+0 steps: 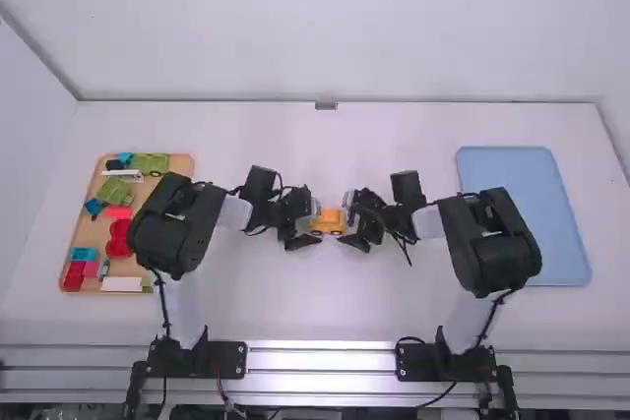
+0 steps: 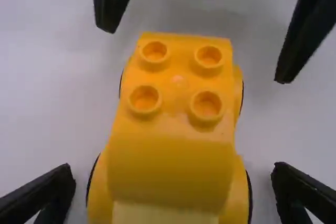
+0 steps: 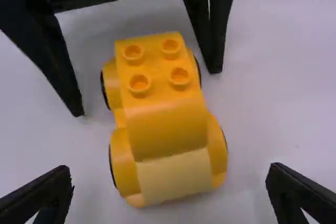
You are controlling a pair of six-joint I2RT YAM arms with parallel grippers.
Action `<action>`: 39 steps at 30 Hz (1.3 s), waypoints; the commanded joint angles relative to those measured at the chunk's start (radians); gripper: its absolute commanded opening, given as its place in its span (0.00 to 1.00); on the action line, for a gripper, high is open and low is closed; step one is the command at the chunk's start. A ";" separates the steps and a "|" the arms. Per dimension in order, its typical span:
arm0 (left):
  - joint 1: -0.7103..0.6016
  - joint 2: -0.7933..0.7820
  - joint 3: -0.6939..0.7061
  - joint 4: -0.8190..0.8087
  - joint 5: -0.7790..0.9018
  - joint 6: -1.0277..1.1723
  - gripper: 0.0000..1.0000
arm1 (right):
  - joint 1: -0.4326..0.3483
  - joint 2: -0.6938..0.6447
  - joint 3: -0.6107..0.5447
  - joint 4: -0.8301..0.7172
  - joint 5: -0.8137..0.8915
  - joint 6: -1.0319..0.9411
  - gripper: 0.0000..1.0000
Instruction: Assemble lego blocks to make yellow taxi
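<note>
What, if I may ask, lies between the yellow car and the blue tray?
The high view shows the right arm between the car and the tray.

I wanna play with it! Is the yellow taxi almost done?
Nearly, I think: the curved top sits on the wheeled base. Left hand and right hand are open around it, holding nothing. Its studs are bare. Maybe another block or the blue tray comes next.

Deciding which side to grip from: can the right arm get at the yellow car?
Likely yes. The right gripper is open at one end of the yellow car, with nothing between its fingers and the car's sides. The open left gripper is at the other end, so space looks tight.
</note>
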 commanded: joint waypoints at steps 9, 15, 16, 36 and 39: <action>0.005 -0.380 -0.009 -0.336 -0.304 -0.005 0.99 | 0.014 0.148 0.089 0.141 -0.209 -0.009 0.98; 0.028 -0.560 -0.009 -0.413 -0.462 -0.214 0.99 | 0.026 0.208 0.167 0.108 -0.246 -0.018 0.98; 0.039 -0.605 -0.009 -0.416 -0.514 -0.290 0.99 | 0.039 0.222 0.178 0.110 -0.242 -0.019 0.98; 0.062 -0.739 -0.009 -0.401 -0.987 -0.713 0.99 | 0.119 0.302 0.282 0.086 -0.212 0.042 0.64; 0.063 -0.739 -0.009 -0.400 -1.011 -0.712 0.99 | 0.120 0.302 0.281 0.086 -0.211 0.043 0.48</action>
